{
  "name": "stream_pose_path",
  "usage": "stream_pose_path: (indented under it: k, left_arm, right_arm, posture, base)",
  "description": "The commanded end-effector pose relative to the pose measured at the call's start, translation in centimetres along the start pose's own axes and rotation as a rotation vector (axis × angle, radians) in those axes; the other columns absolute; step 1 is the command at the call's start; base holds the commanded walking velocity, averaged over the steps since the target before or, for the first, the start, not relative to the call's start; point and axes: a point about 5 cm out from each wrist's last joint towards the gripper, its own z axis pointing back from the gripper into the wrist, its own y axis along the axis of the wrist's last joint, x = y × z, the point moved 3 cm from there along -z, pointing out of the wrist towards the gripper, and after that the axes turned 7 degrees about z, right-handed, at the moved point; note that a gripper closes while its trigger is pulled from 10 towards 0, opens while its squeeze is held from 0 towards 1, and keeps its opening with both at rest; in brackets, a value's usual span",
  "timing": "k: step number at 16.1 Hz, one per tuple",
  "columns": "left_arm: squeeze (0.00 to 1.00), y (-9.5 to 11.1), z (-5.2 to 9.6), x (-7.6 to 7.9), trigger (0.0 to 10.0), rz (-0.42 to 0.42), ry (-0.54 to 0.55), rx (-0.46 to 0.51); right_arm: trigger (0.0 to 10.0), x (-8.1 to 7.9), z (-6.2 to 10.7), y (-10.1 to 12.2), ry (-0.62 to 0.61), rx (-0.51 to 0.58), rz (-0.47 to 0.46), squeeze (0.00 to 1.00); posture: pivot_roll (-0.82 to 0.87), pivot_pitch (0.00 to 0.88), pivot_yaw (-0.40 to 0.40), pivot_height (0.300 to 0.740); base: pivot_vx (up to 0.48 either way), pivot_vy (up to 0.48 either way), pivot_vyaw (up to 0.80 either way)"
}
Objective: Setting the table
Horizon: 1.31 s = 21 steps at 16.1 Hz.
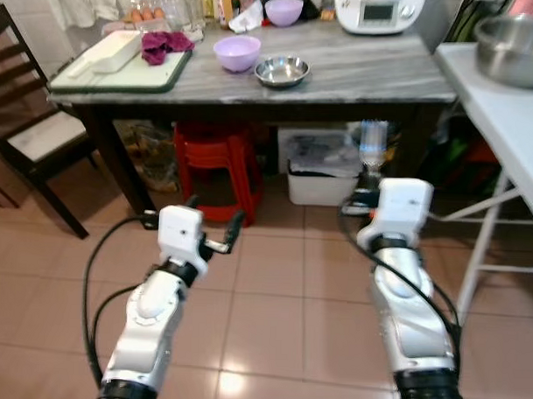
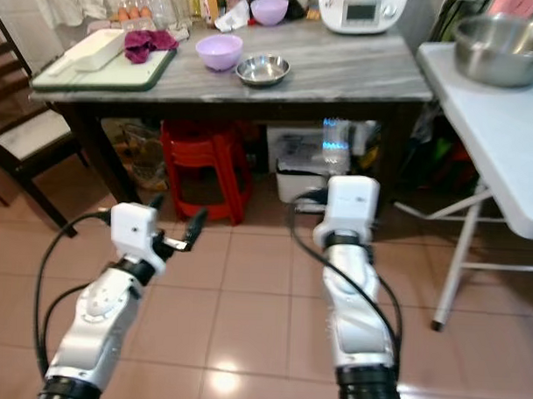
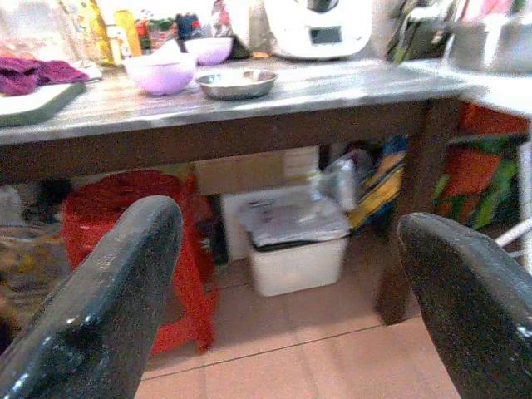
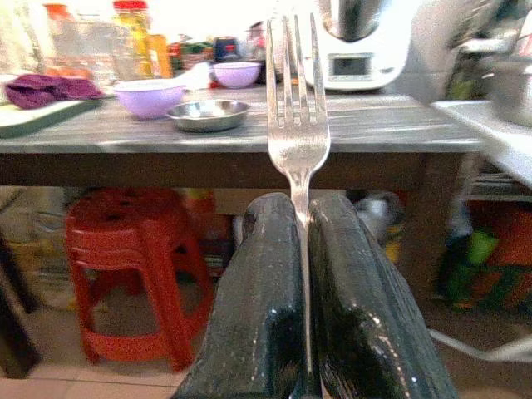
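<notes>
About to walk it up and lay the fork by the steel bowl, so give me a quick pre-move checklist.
1. Fork gripped: ok, right gripper shut on its handle, tines pointing out.
2. Left gripper free: ok, open, holding nothing.
3. Bare tabletop right of steel bowl: ok.
4. Purple bowl clear of that spot: ok, it sits on the steel bowl's left.
5. Floor up to table: ok, bare tiles.
6. Within reach now: not ok, table still ahead.

A silver four-tined fork (image 4: 297, 133) stands upright, its handle pinched between the right gripper's fingers (image 4: 258, 316).
</notes>
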Motion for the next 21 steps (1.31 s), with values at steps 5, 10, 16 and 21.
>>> stream_pose_path:
  k: [5, 10, 16, 21]
  left_arm:
    - [0.00, -0.07, -0.13, 0.66, 10.0, 0.013, -0.016, -0.002]
    - [0.00, -0.07, -0.27, 0.82, 10.0, 0.013, -0.026, -0.004]
    - [0.00, -0.14, -0.41, 0.97, 10.0, 0.010, -0.039, -0.012]
    - [0.00, -0.13, -0.46, 1.03, 10.0, 0.006, -0.043, -0.014]
  right_arm:
    - [10.0, 0.67, -0.08, 0.10, -0.021, 0.007, 0.000, 0.00]
    - [10.0, 0.75, -0.18, -0.11, -0.028, -0.001, -0.021, 0.00]
    - [10.0, 0.89, -0.17, -0.25, -0.041, -0.007, -0.033, 0.00]
    - [10.0, 0.74, -0.19, -0.28, -0.038, -0.008, -0.038, 0.00]
  posture:
    - [-0.11, 0.076, 0.101, 0.740]
    - [-0.11, 0.073, 0.107, 0.740]
    - [-0.11, 0.073, 0.115, 0.740]
    - [-0.11, 0.073, 0.118, 0.740]
  base:
    - [0.352, 0.000, 0.17]
    - [0.350, 0.000, 0.00]
    - [0.341, 0.000, -0.47]
    - [0.339, 0.000, -0.32]
